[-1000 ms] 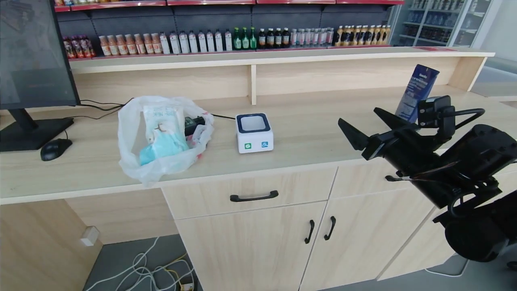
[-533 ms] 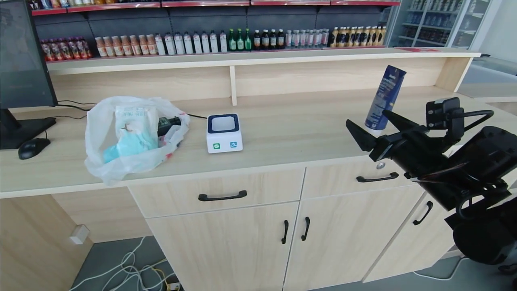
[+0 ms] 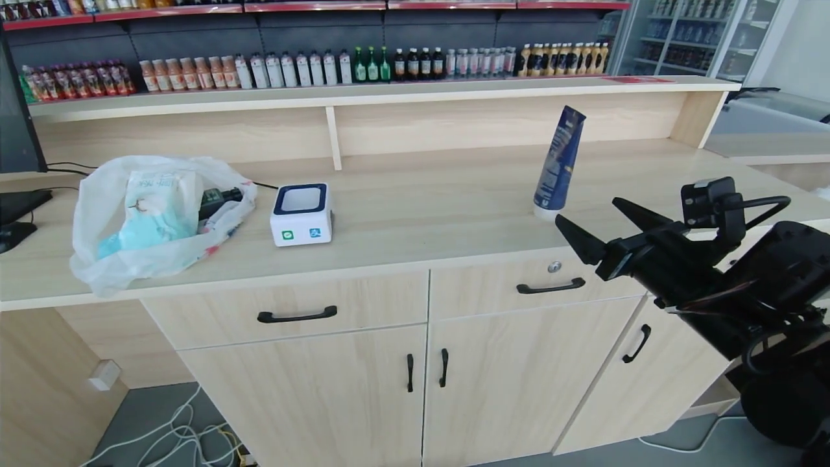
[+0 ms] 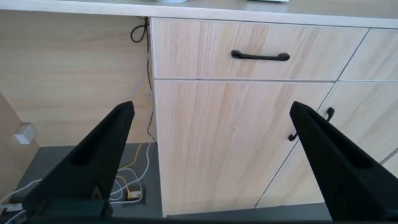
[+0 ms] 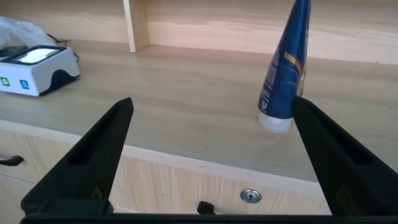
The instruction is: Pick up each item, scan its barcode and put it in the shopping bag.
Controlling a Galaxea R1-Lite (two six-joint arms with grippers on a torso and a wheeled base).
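Observation:
A dark blue tube (image 3: 559,161) stands upright on its white cap on the right part of the wooden counter (image 3: 421,214), also seen as the tube (image 5: 286,68) in the right wrist view. My right gripper (image 3: 603,228) hangs open just in front of the counter edge, short of the tube, with nothing between its fingers (image 5: 93,168). The white scanner box (image 3: 301,214) sits mid-counter. A clear plastic shopping bag (image 3: 149,217) lies left of it with a pale blue pack and a dark item inside. My left gripper (image 4: 211,168) is open, low before the cabinet doors.
A raised back shelf (image 3: 389,94) runs along the counter's far side, with a divider (image 3: 334,139) behind the scanner. Drawers and cabinet doors with black handles (image 3: 297,316) are below. A monitor base (image 3: 16,201) is at far left. Cables (image 3: 175,434) lie on the floor.
The whole head view has shifted, so the counter things appear further left: the camera moved right. The right gripper sits slightly lower in the picture, still open.

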